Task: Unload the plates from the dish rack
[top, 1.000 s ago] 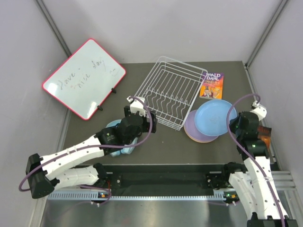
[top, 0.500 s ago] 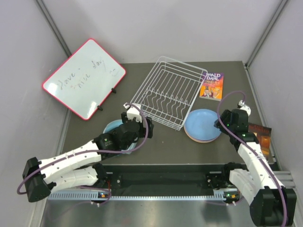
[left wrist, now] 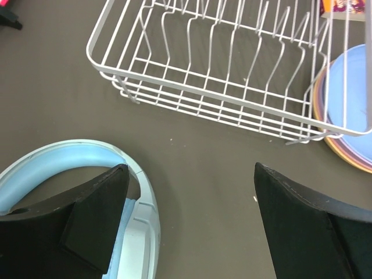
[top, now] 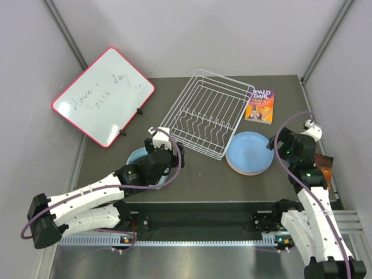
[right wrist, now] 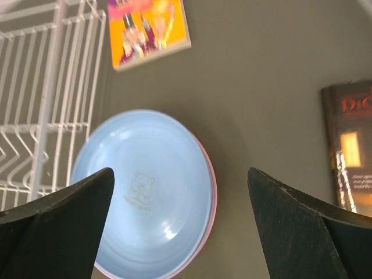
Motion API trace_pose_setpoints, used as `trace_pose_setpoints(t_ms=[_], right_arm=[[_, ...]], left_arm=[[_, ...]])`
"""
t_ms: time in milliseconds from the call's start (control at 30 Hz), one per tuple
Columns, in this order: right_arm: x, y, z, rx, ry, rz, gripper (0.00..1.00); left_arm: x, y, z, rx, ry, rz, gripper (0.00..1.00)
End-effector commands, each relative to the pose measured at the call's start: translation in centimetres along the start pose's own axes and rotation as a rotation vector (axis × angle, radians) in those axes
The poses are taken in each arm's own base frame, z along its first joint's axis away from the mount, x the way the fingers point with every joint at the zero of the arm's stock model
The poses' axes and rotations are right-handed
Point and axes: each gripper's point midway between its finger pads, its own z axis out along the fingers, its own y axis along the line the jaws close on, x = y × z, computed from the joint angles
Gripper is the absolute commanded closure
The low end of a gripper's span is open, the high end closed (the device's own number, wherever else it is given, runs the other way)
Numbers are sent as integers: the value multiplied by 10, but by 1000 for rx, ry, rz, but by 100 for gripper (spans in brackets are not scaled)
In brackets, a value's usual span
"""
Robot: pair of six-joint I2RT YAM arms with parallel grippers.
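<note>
Right gripper (right wrist: 180, 174) hangs spread above the blue plate (right wrist: 168, 145), whose bear print (right wrist: 139, 189) only its wrist camera shows; left gripper (left wrist: 192, 168) gapes beside headphones (left wrist: 72, 158).

The headphones (top: 135, 157) lie mostly hidden under the left arm (top: 93, 195) (lower plates (left wrist: 349, 156) show only rims).

The blue plate (right wrist: 148, 186) bears a faint bear print, over a pink plate (right wrist: 213, 189); white wire rack (top: 206, 113); light blue headphones (left wrist: 75, 158); orange book (top: 260, 106).
</note>
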Motion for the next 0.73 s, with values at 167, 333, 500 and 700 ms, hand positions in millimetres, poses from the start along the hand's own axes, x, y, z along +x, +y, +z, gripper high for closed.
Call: trace_pose_setpoints(t_ms=[167, 333, 500, 700], right_arm=[[-33, -10, -18, 43, -121, -76, 0], [-33, -5, -17, 1, -147, -80, 0], [-37, -3, -20, -16, -185, -76, 0], [-42, -3, -25, -26, -227, -70, 0]], left_arm=[[-5, 22, 2, -104, -65, 28, 7], [-17, 25, -4, -119, -85, 33, 7], [-25, 28, -11, -105, -114, 10, 7], [-36, 37, -18, -141, -148, 0, 6]])
